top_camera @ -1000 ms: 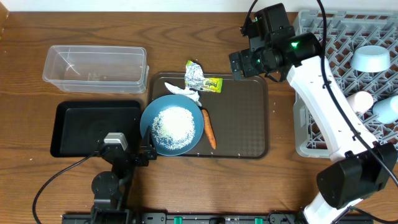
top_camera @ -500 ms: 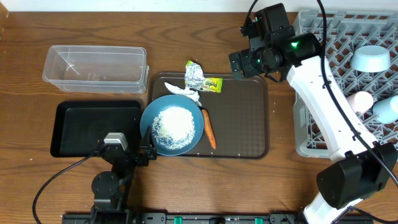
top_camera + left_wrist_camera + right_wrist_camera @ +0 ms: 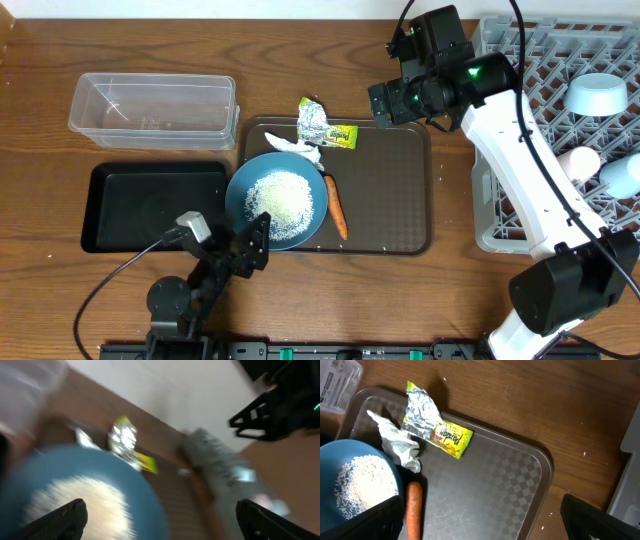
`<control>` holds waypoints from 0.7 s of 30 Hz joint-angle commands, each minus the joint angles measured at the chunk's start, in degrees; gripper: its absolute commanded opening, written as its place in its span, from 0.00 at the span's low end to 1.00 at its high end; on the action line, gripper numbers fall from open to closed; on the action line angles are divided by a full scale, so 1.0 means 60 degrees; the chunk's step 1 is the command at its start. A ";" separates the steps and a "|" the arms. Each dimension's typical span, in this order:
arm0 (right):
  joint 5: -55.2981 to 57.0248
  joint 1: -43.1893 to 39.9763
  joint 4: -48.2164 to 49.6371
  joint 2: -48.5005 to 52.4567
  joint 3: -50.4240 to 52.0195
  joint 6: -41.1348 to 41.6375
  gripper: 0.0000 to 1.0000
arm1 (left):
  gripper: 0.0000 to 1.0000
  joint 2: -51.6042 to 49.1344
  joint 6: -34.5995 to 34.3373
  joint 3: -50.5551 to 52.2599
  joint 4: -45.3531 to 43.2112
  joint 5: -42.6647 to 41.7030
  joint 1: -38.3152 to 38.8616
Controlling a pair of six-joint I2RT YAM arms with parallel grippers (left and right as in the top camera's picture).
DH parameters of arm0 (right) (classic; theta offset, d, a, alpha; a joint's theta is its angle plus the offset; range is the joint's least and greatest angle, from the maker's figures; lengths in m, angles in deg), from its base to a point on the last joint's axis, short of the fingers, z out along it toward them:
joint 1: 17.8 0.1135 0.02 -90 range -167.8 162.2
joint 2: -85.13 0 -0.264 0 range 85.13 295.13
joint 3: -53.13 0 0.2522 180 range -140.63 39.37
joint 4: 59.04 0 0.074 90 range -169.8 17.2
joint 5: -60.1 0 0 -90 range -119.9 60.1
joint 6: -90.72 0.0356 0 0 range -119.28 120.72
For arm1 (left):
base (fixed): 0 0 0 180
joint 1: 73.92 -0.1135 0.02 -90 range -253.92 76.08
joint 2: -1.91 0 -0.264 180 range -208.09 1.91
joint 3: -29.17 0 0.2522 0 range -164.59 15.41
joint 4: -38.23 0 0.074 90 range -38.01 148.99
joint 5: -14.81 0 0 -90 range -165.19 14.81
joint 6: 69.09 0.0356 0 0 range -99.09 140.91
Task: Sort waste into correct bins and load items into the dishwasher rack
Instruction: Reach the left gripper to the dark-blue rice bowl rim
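Observation:
A round blue plate (image 3: 278,205) heaped with white rice (image 3: 280,198) lies on the brown serving tray (image 3: 395,200). Beside it are an orange carrot (image 3: 336,207), a crumpled white tissue (image 3: 301,149) and a foil wrapper (image 3: 322,127). My left gripper (image 3: 257,238) hangs open over the plate's near-left rim; its view is blurred, with the plate (image 3: 100,495) between the fingers (image 3: 60,520). My right gripper (image 3: 386,103) is open above the tray's far right corner, and it sees the wrapper (image 3: 432,427), tissue (image 3: 400,445) and carrot (image 3: 414,510). A bowl (image 3: 597,93) and two cups (image 3: 580,160) sit in the grey rack (image 3: 530,60).
A clear plastic tub (image 3: 152,108) stands at the far left. A shallow black tray (image 3: 140,205) lies in front of it, left of the plate. The right arm's white link (image 3: 520,160) crosses the rack's left edge.
My left arm has swung right, bringing its gripper over the plate's near edge. The right arm and all objects are unchanged.

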 commanded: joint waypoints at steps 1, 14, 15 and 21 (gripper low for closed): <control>0.0098 0.0051 0.0000 0.0022 0.0022 0.0080 0.99 | 0.98 -0.0011 -0.3162 0.0164 0.0284 -0.0987 0.0025; 0.0098 0.0051 0.0000 0.0022 0.0022 0.0080 1.00 | 0.98 -0.0080 -0.2149 -0.0437 0.0226 -0.0550 0.0025; 0.0102 0.0051 0.0000 0.0022 0.0022 0.0080 0.99 | 0.98 -0.0193 -0.1803 -0.0761 0.0943 -0.0138 0.0025; 0.0102 0.0051 0.0000 0.0022 0.0022 0.0080 0.99 | 0.98 -0.1847 0.0324 -0.2983 0.3719 0.1672 0.0029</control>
